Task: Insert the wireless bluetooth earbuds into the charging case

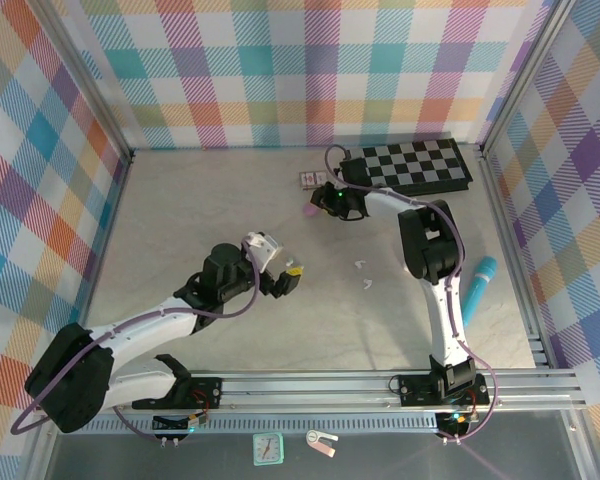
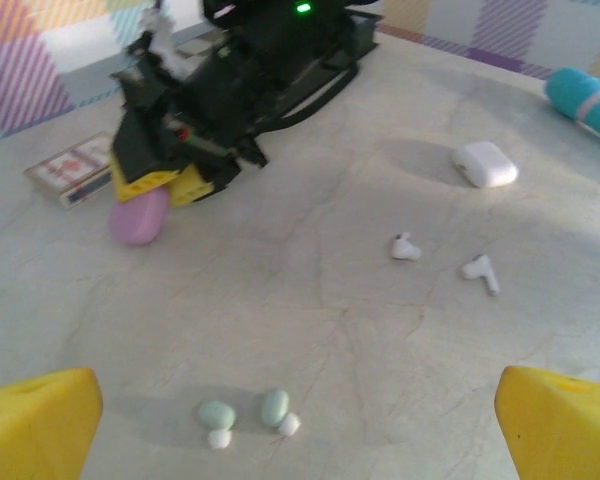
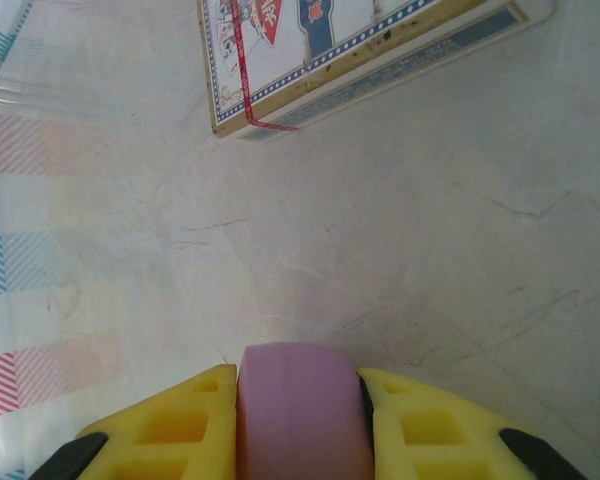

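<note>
My left claw (image 2: 298, 385) gapes over two green earbuds (image 2: 217, 413); two white earbuds (image 2: 405, 247) lie mid-bench (image 2: 310, 300) near one white case (image 2: 485, 164). My right claw (image 3: 298, 380) grips one purple case (image 3: 300, 435) by the far edge.

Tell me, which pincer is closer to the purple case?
Right. The right pincer is shut on the purple case, one finger on each side. The left pincer is open and far from it, by the green earbuds.

The purple case (image 3: 300, 410) runs off the right wrist view's bottom edge; the card box (image 3: 360, 50) is cropped at its top. From above, the white earbuds (image 1: 360, 265) are mere specks, perhaps two, their shape unreadable.
</note>
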{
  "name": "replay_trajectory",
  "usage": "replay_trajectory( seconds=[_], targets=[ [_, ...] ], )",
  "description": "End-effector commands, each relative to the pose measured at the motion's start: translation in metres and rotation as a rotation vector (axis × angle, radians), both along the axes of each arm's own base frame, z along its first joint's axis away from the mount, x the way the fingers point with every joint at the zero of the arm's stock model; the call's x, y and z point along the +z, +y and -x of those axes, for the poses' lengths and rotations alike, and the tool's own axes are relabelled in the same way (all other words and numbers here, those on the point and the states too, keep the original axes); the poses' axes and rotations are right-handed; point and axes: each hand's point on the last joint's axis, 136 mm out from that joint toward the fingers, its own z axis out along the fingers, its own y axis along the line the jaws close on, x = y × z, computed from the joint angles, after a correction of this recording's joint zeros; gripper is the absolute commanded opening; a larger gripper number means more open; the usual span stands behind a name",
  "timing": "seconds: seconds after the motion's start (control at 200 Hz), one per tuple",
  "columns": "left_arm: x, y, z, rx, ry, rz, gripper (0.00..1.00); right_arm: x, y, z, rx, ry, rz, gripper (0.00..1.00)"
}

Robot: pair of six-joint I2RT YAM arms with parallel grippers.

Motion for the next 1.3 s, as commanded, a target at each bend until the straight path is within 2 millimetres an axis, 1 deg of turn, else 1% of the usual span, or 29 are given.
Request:
replay_trajectory(
  seconds=[0.0, 0.055, 0.06, 0.13, 0.185, 0.245, 0.33, 0.36, 0.37, 0.38, 0.385, 0.405, 0.43, 0.445, 0.49, 0.535, 0.63, 0.705, 0.81, 0.86, 0.89, 0.92, 0.99, 1.01, 1.165, 1.22, 1.295],
  targets=[
    [0.007, 0.024, -0.016, 0.14, 0.056, 0.036, 1.0, -0.007, -0.012, 0.0, 0.008, 0.004, 0.074, 0.33],
    [0.005, 0.036, -0.024, 0.194, 0.093, 0.017, 1.0, 0.0, -0.017, 0.0, 0.01, -0.017, 0.099, 0.44],
    [0.005, 0.036, -0.024, 0.196, 0.095, 0.015, 1.0, 0.002, -0.018, 0.0, 0.01, -0.023, 0.104, 0.46],
    [0.005, 0.051, -0.034, 0.262, 0.138, -0.022, 1.0, 0.016, -0.025, 0.001, 0.02, -0.067, 0.143, 0.58],
    [0.0, 0.063, -0.04, 0.306, 0.176, -0.061, 1.0, 0.03, -0.03, 0.003, 0.03, -0.107, 0.173, 0.66],
    [-0.005, 0.078, -0.047, 0.352, 0.225, -0.105, 1.0, 0.045, -0.035, 0.008, 0.048, -0.15, 0.204, 0.72],
    [-0.017, 0.099, -0.055, 0.406, 0.31, -0.179, 1.0, 0.07, -0.039, 0.017, 0.072, -0.21, 0.215, 0.77],
    [-0.021, 0.106, -0.057, 0.422, 0.342, -0.203, 1.0, 0.076, -0.04, 0.023, 0.082, -0.225, 0.21, 0.77],
    [-0.023, 0.108, -0.058, 0.427, 0.354, -0.212, 1.0, 0.075, -0.039, 0.025, 0.088, -0.225, 0.211, 0.78],
    [-0.025, 0.11, -0.058, 0.434, 0.365, -0.22, 1.0, 0.081, -0.039, 0.027, 0.092, -0.237, 0.204, 0.78],
    [-0.027, 0.111, -0.058, 0.437, 0.372, -0.225, 1.0, 0.079, -0.039, 0.028, 0.094, -0.234, 0.205, 0.78],
    [-0.029, 0.115, -0.06, 0.447, 0.391, -0.24, 1.0, 0.082, -0.04, 0.032, 0.103, -0.242, 0.199, 0.78],
    [-0.031, 0.118, -0.063, 0.455, 0.406, -0.254, 1.0, 0.085, -0.039, 0.038, 0.116, -0.246, 0.192, 0.79],
    [-0.036, 0.121, -0.06, 0.46, 0.436, -0.279, 1.0, 0.089, -0.04, 0.041, 0.121, -0.253, 0.189, 0.79],
    [-0.043, 0.125, -0.061, 0.466, 0.47, -0.32, 1.0, 0.095, -0.04, 0.052, 0.138, -0.262, 0.182, 0.8],
    [-0.046, 0.127, -0.064, 0.471, 0.5, -0.359, 0.99, 0.102, -0.04, 0.063, 0.153, -0.275, 0.175, 0.8],
    [-0.056, 0.132, -0.065, 0.469, 0.569, -0.46, 0.99, 0.104, -0.043, 0.085, 0.17, -0.27, 0.163, 0.81],
    [-0.066, 0.137, -0.065, 0.457, 0.616, -0.528, 0.96, 0.104, -0.046, 0.099, 0.17, -0.262, 0.156, 0.81],
    [-0.083, 0.141, -0.061, 0.434, 0.697, -0.593, 0.9, 0.104, -0.053, 0.113, 0.156, -0.259, 0.154, 0.81],
    [-0.09, 0.145, -0.06, 0.436, 0.719, -0.628, 0.89, 0.104, -0.056, 0.117, 0.152, -0.258, 0.156, 0.8],
    [-0.094, 0.149, -0.06, 0.448, 0.729, -0.651, 0.88, 0.104, -0.057, 0.119, 0.149, -0.259, 0.158, 0.81],
    [-0.098, 0.152, -0.06, 0.454, 0.738, -0.672, 0.85, 0.104, -0.059, 0.121, 0.145, -0.257, 0.158, 0.81],
    [-0.105, 0.157, -0.059, 0.46, 0.757, -0.705, 0.83, 0.102, -0.061, 0.125, 0.141, -0.25, 0.162, 0.81],
    [-0.107, 0.158, -0.059, 0.461, 0.761, -0.71, 0.8, 0.102, -0.062, 0.126, 0.139, -0.25, 0.162, 0.81],
    [-0.118, 0.158, -0.054, 0.447, 0.803, -0.717, 0.73, 0.096, -0.064, 0.128, 0.132, -0.233, 0.172, 0.81],
    [-0.123, 0.159, -0.053, 0.443, 0.816, -0.727, 0.72, 0.097, -0.064, 0.128, 0.131, -0.233, 0.171, 0.81],
    [-0.13, 0.161, -0.051, 0.446, 0.833, -0.742, 0.67, 0.099, -0.064, 0.128, 0.131, -0.237, 0.17, 0.81]
  ],
)
